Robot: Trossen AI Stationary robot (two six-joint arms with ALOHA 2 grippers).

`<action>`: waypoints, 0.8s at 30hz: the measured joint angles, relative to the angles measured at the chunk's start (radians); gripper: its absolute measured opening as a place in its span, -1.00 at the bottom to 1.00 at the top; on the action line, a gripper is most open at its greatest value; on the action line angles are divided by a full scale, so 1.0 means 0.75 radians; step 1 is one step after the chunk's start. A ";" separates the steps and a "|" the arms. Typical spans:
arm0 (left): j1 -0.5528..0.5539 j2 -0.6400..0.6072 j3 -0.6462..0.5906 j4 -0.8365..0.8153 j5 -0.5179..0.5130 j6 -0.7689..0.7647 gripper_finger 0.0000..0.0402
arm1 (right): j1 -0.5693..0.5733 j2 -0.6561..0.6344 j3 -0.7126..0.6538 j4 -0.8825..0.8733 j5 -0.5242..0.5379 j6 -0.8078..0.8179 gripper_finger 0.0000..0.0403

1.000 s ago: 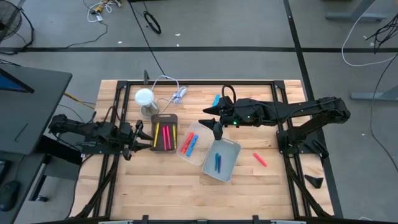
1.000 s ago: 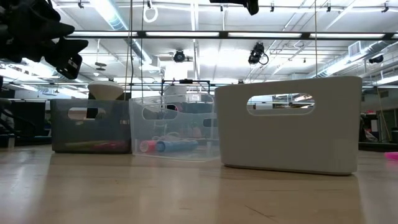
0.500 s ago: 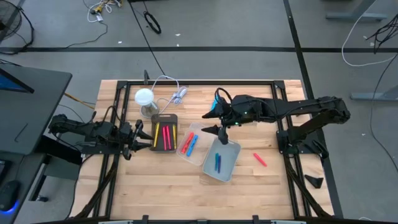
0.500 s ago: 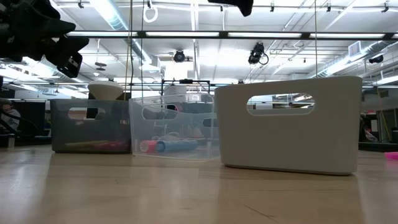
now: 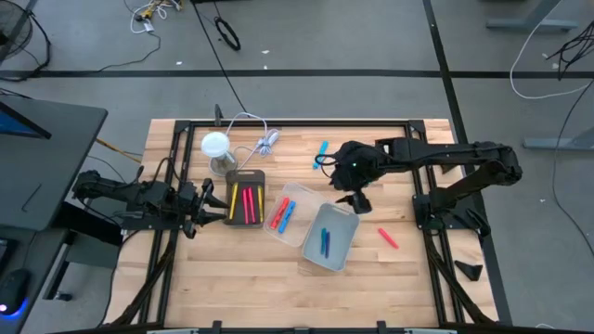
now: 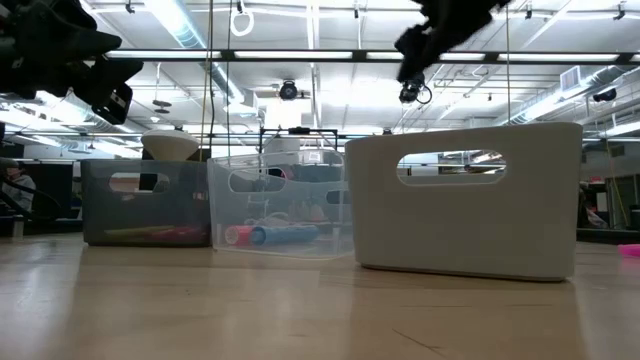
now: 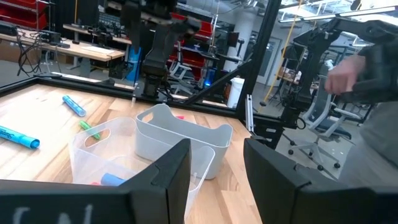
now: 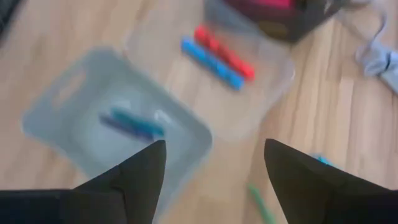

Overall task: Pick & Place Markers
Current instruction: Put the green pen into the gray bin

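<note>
Wooden planks of the table (image 5: 241,269) carry three bins side by side: a dark bin (image 5: 246,201) with yellow and pink markers (image 5: 243,203), a clear bin (image 5: 290,213) with a red and a blue marker (image 5: 283,215), and a pale grey bin (image 5: 329,237) with two blue-toned markers (image 5: 324,243). Loose on the wood lie a blue marker (image 5: 322,148) near the far edge and a red marker (image 5: 387,237) to the right of the grey bin; the left wrist view also shows a green marker (image 7: 89,129) beyond the clear bin.

Right gripper (image 5: 354,195) hangs above the table just past the grey bin's far right corner, its fingers (image 8: 140,174) spread wide with nothing between them, touching nothing. Left gripper (image 5: 209,202) waits at the table's left edge beside the dark bin, fingers (image 7: 168,171) parted and empty. A white round-topped lamp (image 5: 215,145) and a white cable bundle (image 5: 267,141) sit at the far left.
</note>
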 joint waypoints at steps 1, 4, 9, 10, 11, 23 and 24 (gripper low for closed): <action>0.000 0.000 0.000 0.000 0.000 0.000 -0.23 | -0.009 0.000 0.000 -0.043 0.010 -0.040 0.36; 0.000 0.000 0.000 0.000 0.000 0.000 -0.23 | -0.030 -0.001 0.000 -0.161 0.047 -0.147 0.36; 0.000 0.000 0.000 0.000 0.000 0.000 -0.23 | -0.064 -0.001 0.000 -0.297 0.143 -0.306 0.36; 0.000 0.000 0.000 0.000 0.000 0.000 -0.23 | -0.074 -0.001 0.000 -0.311 0.151 -0.330 0.36; 0.000 0.000 0.000 0.000 0.000 0.000 -0.23 | -0.089 -0.001 0.000 -0.320 0.152 -0.352 0.36; 0.000 0.000 0.000 0.000 0.001 0.000 -0.23 | -0.304 0.120 0.034 -0.352 0.153 -0.389 0.36; 0.000 -0.001 0.000 0.001 0.001 0.000 -0.23 | -0.318 0.133 0.041 -0.355 0.152 -0.392 0.36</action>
